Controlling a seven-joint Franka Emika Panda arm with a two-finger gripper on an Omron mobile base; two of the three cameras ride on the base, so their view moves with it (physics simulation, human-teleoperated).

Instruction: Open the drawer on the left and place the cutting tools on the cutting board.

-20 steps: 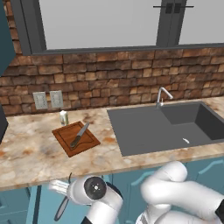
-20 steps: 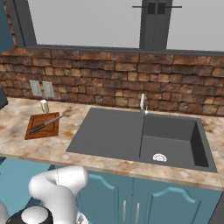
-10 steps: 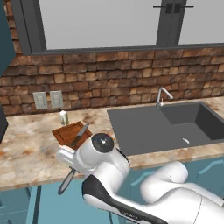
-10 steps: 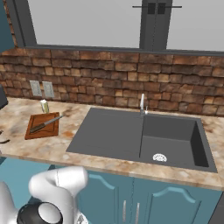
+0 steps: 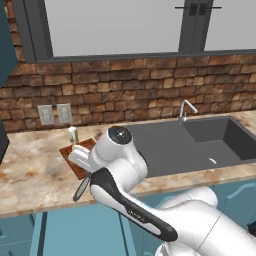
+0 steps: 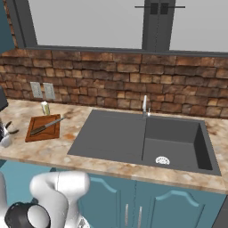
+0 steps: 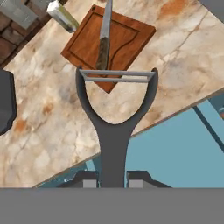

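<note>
The gripper (image 7: 113, 179) is found closed on the handle of a dark grey peeler (image 7: 114, 131), held over the counter (image 7: 48, 127). The cutting board (image 7: 129, 37), knife (image 7: 104, 41) on it, lies straight ahead along the peeler's length.

arm: now raised over the surface | gripper (image 7: 112, 179): carries dark grey peeler (image 7: 114, 118) up, near cutting board (image 7: 127, 37)

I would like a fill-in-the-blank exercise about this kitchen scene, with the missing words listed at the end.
1. On the cutting board lies a ____.
2. The gripper is ____ on a dark grey Y-shaped tool.
3. The small carton stands on the counter between the board and the ____ wall.

Missing words: knife; shut; brick
</note>
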